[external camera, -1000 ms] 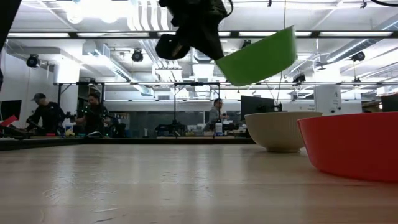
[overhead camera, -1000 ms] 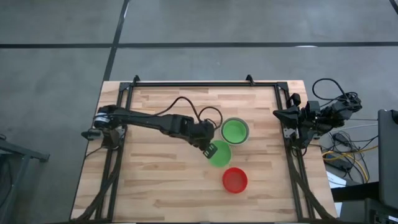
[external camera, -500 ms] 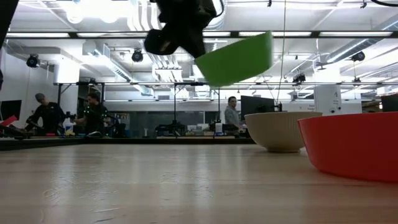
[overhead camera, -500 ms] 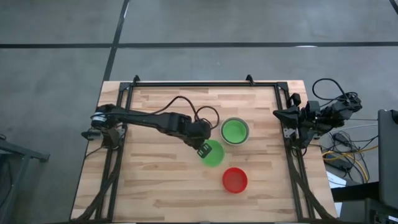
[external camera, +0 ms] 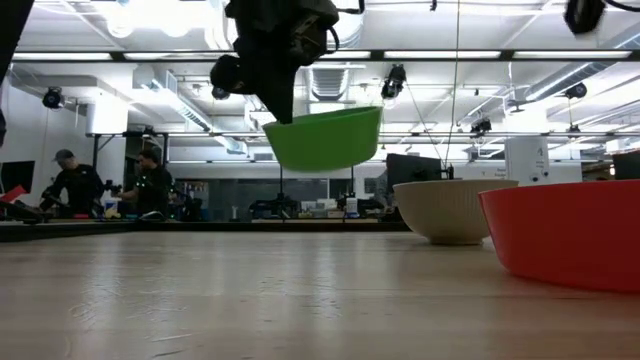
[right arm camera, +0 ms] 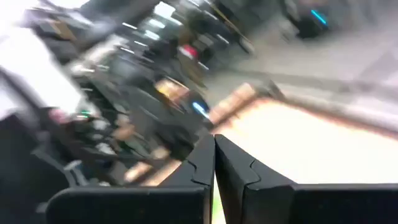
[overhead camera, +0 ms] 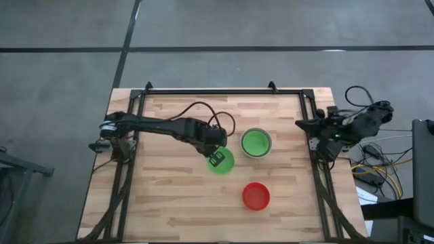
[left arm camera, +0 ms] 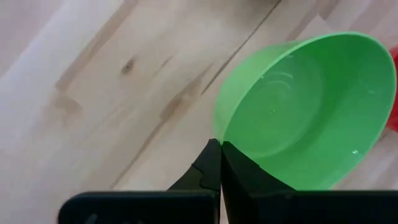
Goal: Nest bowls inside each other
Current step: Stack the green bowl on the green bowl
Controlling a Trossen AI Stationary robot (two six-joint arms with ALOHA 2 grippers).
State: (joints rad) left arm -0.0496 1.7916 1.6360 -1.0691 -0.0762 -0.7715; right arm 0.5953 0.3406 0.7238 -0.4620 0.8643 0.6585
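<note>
Dark fingers of the left gripper [overhead camera: 218, 159] are pinching the rim of a bright green round plastic bowl [overhead camera: 221, 160], the two fingertips pressed together on the thin wall with one inside and one outside. In the left wrist view the left gripper [left arm camera: 220, 149] is gripping the near edge of that held green bowl [left arm camera: 305, 112], whose glossy hollow is facing the camera. The low view shows the bowl [external camera: 323, 138] hanging clear above the pale wooden slatted table [external camera: 250, 290], roughly level and mouth up, under the left gripper [external camera: 281, 112].

Seen from above, the left arm is reaching from the table's left edge to its middle. Just to the right of the held bowl, a pale grey-white round plastic bowl with another green bowl nested inside it [overhead camera: 256, 143] is standing on the table [overhead camera: 169, 196]; in the low view only its pale outer wall [external camera: 450, 210] is showing. Nearer the front edge, a red round plastic bowl [overhead camera: 256, 196] is sitting alone, well apart from the nested pair, and it is filling the right side of the low view [external camera: 565, 235].

At the table's right edge, the right gripper [overhead camera: 320, 126] is moving fast off the boards, its fingers [right arm camera: 236, 168] pressed together on nothing.
</note>
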